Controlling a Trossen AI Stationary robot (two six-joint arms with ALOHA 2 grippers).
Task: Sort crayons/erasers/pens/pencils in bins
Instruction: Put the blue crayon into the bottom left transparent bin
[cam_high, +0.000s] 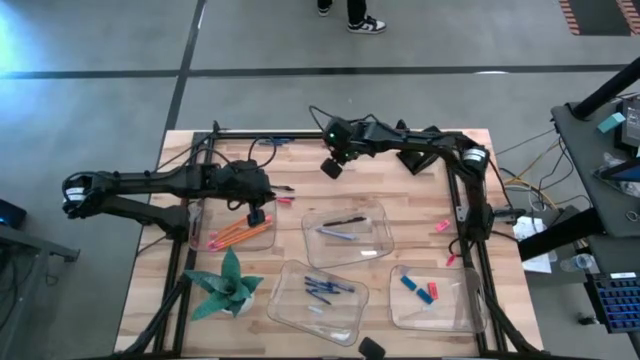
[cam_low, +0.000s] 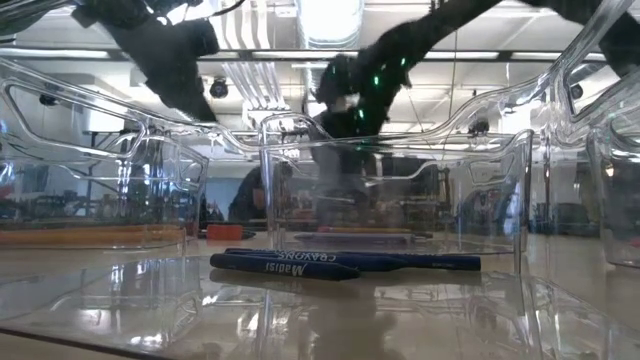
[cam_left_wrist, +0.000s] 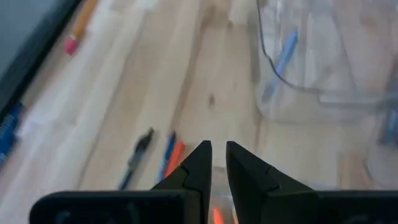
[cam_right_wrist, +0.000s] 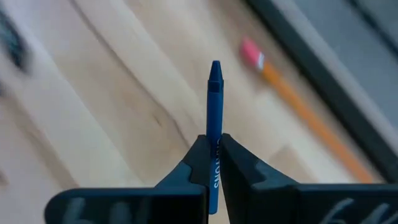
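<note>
Right gripper (cam_right_wrist: 212, 163) pinched tight on a short blue wax crayon (cam_right_wrist: 214, 99) above bare wooden table (cam_high: 400, 190) near its far edge; left gripper (cam_left_wrist: 213, 155), fingers narrowly parted, over the clear plastic bin (cam_high: 262, 238) of orange pencils (cam_high: 238, 234).

We can read very little here. In the low view, the farther dark blue crayon (cam_low: 285, 266) lying in the clear bin (cam_low: 400, 190) carries light lettering; the word "CRAYONS" is legible on it, running upside down along the wrapper, and a second shorter word on the nearer one we cannot make out with confidence. In the right wrist view, the blue crayon (cam_right_wrist: 214, 118) pinched in the right end effector (cam_right_wrist: 213, 158) shows white capital letters just between the fingertips, partly covered; they look like part of the same "CRAYONS" wording, though we see only a few letters. We find no other legible text.
</note>
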